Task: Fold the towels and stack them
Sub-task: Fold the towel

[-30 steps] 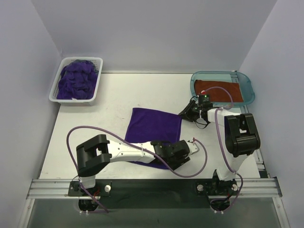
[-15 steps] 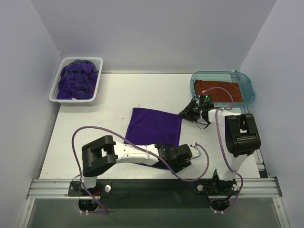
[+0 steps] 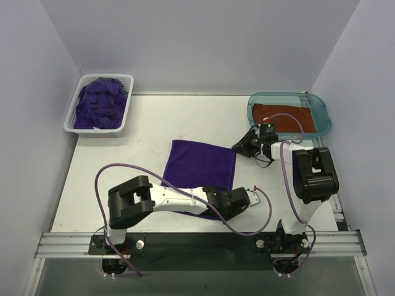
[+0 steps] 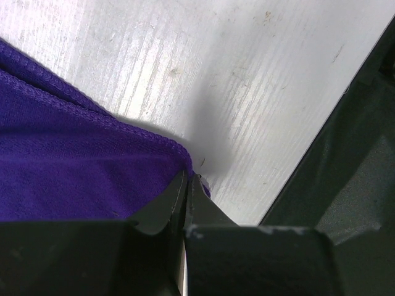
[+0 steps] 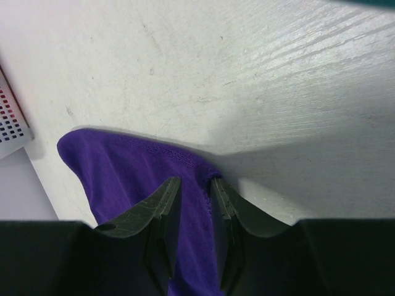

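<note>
A purple towel [image 3: 200,163] lies flat in the middle of the table. My left gripper [image 3: 217,214] is at its near right corner, jaws shut on the hem; the left wrist view shows the gripper [image 4: 188,176] pinching the towel's edge [image 4: 62,166]. My right gripper [image 3: 237,148] is at the far right corner. In the right wrist view this gripper [image 5: 194,185] is part open around a raised fold of the towel [image 5: 123,166]. A rust-orange towel [image 3: 284,118] lies folded in the teal tray [image 3: 290,95]. More purple towels [image 3: 99,102] are heaped in the white basket [image 3: 95,131].
The basket stands at the far left corner, the tray at the far right. The table's dark near edge [image 4: 345,185] runs just beside the left gripper. A corner of the basket [image 5: 12,123] shows in the right wrist view.
The left gripper's jaws closed onto the towel's near right corner, after the arm slid slightly nearer. The right gripper and the towel have not moved.
</note>
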Tool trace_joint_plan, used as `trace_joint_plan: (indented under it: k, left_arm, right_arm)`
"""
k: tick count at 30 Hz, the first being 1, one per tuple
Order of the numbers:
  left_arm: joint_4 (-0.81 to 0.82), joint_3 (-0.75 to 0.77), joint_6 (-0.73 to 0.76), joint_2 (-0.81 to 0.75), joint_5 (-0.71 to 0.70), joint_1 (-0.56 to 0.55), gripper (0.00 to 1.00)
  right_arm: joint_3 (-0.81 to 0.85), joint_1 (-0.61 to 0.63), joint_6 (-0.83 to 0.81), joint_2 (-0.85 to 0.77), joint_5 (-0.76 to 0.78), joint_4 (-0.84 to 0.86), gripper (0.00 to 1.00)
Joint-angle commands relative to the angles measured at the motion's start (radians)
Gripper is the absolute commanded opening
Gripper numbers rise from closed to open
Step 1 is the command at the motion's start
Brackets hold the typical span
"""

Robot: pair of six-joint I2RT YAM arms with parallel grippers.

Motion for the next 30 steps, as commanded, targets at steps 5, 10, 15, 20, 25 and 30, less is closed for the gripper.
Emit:
trace_joint_plan:
  k: [5,10,15,20,25,30]
  left_arm:
    - [-0.012,-0.011,-0.031,-0.067,-0.003,0.001,0.03]
    - [-0.01,-0.021,-0.049,-0.084,-0.004,0.007,0.03]
    - [-0.01,-0.021,-0.062,-0.083,-0.006,0.01,0.03]
    - [-0.013,-0.024,-0.08,-0.084,-0.003,0.01,0.03]
    - [-0.012,-0.025,-0.083,-0.087,-0.004,0.01,0.03]
    - [-0.013,-0.03,-0.085,-0.096,-0.004,0.011,0.03]
  right_arm:
    - [-0.03,-0.017,0.039,0.01,-0.022,-0.02,0.26]
    - [-0.052,-0.034,0.051,-0.006,-0.015,-0.023,0.27]
    - [-0.065,-0.035,0.049,-0.016,-0.019,-0.023,0.27]
    - [-0.067,-0.035,0.051,-0.009,-0.042,-0.009,0.27]
    - [-0.084,-0.031,0.066,-0.003,-0.053,0.012,0.27]
    - [-0.084,-0.02,0.066,0.014,-0.051,0.008,0.27]
